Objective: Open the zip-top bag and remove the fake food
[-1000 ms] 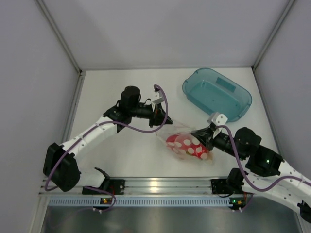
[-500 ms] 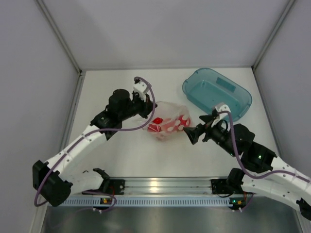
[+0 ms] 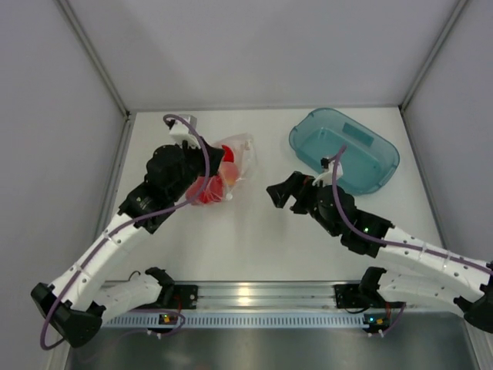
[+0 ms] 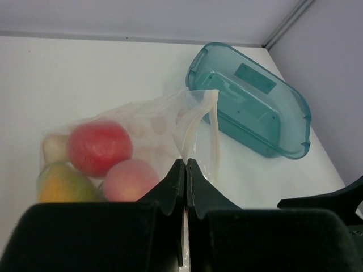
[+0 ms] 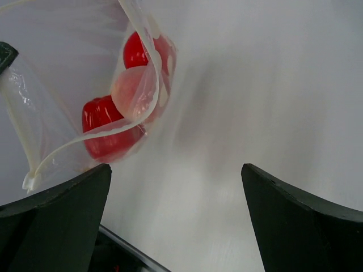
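Note:
The zip-top bag (image 3: 235, 154) hangs tilted from my left gripper (image 3: 221, 163), which is shut on the bag's edge at its mouth. In the left wrist view the closed jaws (image 4: 185, 165) pinch the clear film of the bag (image 4: 153, 122). The fake food inside shows as a red fruit (image 4: 99, 147), a pinkish peach (image 4: 129, 180) and a yellow-green piece (image 4: 62, 184). My right gripper (image 3: 279, 193) stands wide open, apart from the bag on its left. In its own view the gripper (image 5: 176, 175) holds nothing, with the bag (image 5: 68, 73) and red pieces (image 5: 105, 127) up left.
A teal translucent tub (image 3: 344, 148) sits at the back right, just behind the right arm, and also shows as the tub (image 4: 249, 102) in the left wrist view. Grey walls close in the white table (image 3: 254, 239) on three sides.
The right gripper has let go of the bag and opened wide. The left gripper has carried the bag left and toward the back; the right arm followed leftward.

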You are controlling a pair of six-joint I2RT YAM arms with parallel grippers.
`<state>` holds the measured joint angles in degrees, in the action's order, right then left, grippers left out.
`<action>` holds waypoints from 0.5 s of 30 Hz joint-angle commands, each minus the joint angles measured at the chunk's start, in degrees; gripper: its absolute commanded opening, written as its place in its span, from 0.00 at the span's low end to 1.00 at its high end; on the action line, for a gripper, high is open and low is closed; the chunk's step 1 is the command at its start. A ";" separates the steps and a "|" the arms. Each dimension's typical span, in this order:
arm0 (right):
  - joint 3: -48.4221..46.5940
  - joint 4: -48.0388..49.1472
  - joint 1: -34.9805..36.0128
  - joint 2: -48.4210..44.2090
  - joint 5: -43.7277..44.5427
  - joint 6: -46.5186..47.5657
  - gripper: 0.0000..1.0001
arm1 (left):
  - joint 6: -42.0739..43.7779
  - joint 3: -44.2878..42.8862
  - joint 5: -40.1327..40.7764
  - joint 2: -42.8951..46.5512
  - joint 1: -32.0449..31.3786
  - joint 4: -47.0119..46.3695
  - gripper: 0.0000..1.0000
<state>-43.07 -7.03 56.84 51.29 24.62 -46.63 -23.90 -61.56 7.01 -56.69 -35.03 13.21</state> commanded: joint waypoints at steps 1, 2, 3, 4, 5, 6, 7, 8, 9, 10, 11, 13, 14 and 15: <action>-1.32 7.63 0.12 4.16 1.75 -7.85 0.99 | -6.50 0.29 6.16 -2.19 -0.83 -2.23 0.00; -1.14 8.77 -0.32 5.04 1.05 -9.43 0.98 | -8.60 1.78 6.96 -2.55 -1.01 -2.84 0.00; -0.97 9.74 -1.63 6.79 -0.09 -9.70 0.96 | -9.40 2.75 7.23 -2.81 -1.27 -3.62 0.00; -0.70 10.80 -2.34 7.68 -2.19 -10.14 0.96 | -10.11 3.72 7.15 -3.16 -1.45 -4.68 0.00; -0.53 11.59 -3.04 8.38 -2.91 -11.36 0.95 | -11.51 5.73 7.06 -3.43 -1.71 -6.34 0.00; -0.26 12.12 -4.27 9.78 -3.61 -11.64 0.95 | -11.87 6.62 6.54 -3.52 -2.15 -7.66 0.00; -0.17 12.56 -4.80 10.49 -5.18 -11.55 0.94 | -12.13 7.50 5.22 -3.69 -2.33 -8.46 0.00; -0.26 13.00 -5.33 11.28 -5.98 -11.55 0.94 | -12.92 8.03 4.60 -3.78 -2.41 -9.08 0.00; -0.35 13.44 -5.94 12.60 -6.77 -11.29 0.93 | -13.10 8.99 3.81 -4.22 -2.85 -10.47 0.00; -0.44 13.62 -6.30 13.31 -8.43 -10.77 0.92 | -13.10 9.44 2.94 -4.40 -3.03 -11.01 0.00; -0.52 13.71 -6.65 14.18 -8.88 -10.76 0.92 | -13.54 9.61 1.71 -4.75 -3.29 -11.36 0.00; -0.61 13.79 -7.62 15.07 -9.94 -10.32 0.91 | -13.89 10.75 -0.31 -5.19 -3.64 -12.60 0.00; -0.87 13.53 -8.06 15.42 -10.12 -10.32 0.90 | -14.24 11.11 -1.54 -5.36 -3.73 -14.42 0.00; -0.96 12.92 -9.10 16.47 -10.12 -10.23 0.89 | -14.33 11.55 -2.34 -5.63 -3.82 -15.57 0.00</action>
<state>-43.05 2.33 49.71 66.59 16.71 -56.23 -36.29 -50.89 8.36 -62.24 -38.33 6.35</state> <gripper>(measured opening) 0.897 0.022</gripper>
